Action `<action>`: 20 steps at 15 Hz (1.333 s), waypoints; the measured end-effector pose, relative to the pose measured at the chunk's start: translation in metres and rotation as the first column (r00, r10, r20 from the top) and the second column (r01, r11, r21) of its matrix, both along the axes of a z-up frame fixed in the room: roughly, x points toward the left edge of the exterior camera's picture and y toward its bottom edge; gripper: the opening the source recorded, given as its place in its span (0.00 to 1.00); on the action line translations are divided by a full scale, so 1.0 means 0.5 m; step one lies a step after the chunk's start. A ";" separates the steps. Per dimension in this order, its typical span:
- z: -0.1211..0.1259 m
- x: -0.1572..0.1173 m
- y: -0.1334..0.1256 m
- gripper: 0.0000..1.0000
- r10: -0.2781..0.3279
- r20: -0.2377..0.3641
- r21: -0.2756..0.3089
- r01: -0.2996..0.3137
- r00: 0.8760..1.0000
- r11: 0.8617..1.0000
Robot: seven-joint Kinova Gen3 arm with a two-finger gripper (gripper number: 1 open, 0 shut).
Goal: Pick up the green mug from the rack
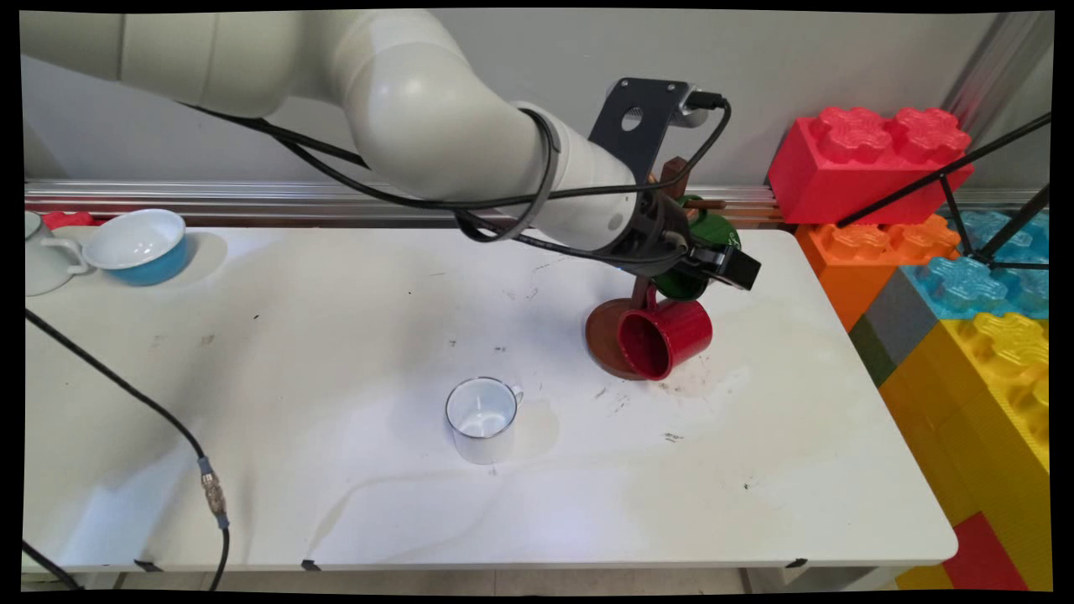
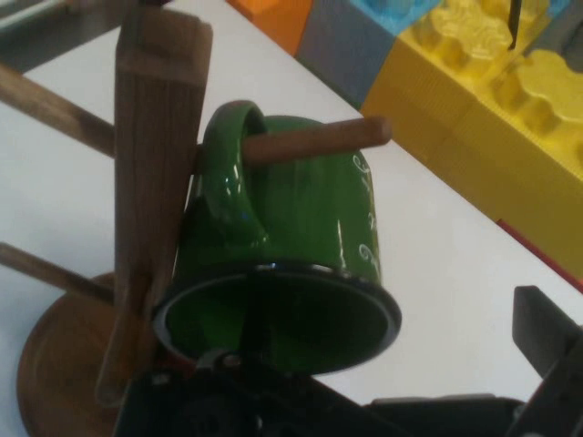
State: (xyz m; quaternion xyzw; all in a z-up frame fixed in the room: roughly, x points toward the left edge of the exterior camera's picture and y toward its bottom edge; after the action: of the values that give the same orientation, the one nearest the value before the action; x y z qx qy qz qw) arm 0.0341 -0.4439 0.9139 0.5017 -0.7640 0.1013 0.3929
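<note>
The white arm (image 1: 436,126) comes in from the upper left, bends at a big elbow joint and angles down to the right, so the wrist ends up right at the wooden mug tree (image 1: 650,277) near the table's (image 1: 336,503) far right edge. The black gripper (image 1: 713,264) sits at the mouth of the green mug (image 1: 713,231), which hangs by its handle on one of the tree's pegs (image 2: 314,141). In the hand view the mug's open rim faces the camera and nearly touches the gripper linkage at the bottom. One black finger (image 2: 547,332) shows off to the right, outside the mug, and the jaws are wide open and haven't got hold of anything.

A red mug (image 1: 667,335) hangs lower on the same tree, just above its round base. A small white enamel mug (image 1: 482,417) stands upright well to the left of the tree and nearer the front edge. Way over at the far left from the tree are a blue bowl (image 1: 138,245) and a white cup (image 1: 42,260). Big toy bricks (image 1: 956,277) are stacked just right of the tree, off the table.
</note>
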 end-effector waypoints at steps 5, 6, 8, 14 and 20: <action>-0.022 -0.006 -0.003 1.00 0.013 -0.025 -0.011 -0.013 1.000 1.000; -0.026 -0.006 -0.003 1.00 0.015 -0.029 -0.013 -0.016 0.999 1.000; -0.033 -0.007 -0.003 1.00 0.019 -0.035 -0.015 -0.020 0.999 1.000; -0.050 -0.009 -0.007 1.00 0.029 -0.059 -0.026 -0.031 0.998 0.999; -0.064 -0.013 -0.015 1.00 0.038 -0.090 -0.038 -0.042 0.995 0.998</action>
State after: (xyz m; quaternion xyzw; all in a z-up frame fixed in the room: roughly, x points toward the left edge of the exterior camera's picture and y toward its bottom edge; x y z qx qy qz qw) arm 0.0275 -0.4514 0.8818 0.5130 -0.7333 0.1020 0.4344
